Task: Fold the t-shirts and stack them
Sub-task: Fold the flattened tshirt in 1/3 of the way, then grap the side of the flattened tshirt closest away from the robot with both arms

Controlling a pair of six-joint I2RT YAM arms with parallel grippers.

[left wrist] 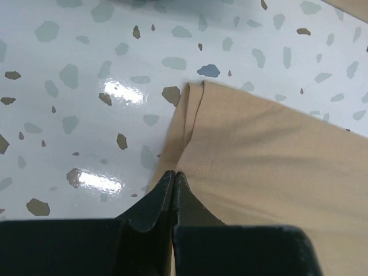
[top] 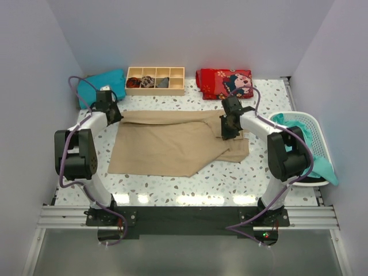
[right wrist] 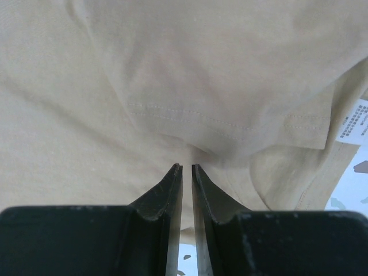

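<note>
Top external view: both arms bend forward over the tan t-shirt (top: 167, 146), spread flat between the left and right edges of the table (top: 230, 179); the left pincer (top: 111, 114) is closed on its cloth and the right pincer (top: 229, 131) is slightly open over it, empty.

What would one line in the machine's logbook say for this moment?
stage: folding | item: tan-beige cloth t-shirt | left hand: shut on its edge | right hand: slightly open over it, empty

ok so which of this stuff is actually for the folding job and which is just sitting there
for the job: tan t-shirt, teal t-shirt back left, teal t-shirt in basket
lying about: wooden compartment box, red printed cloth, white basket
</note>
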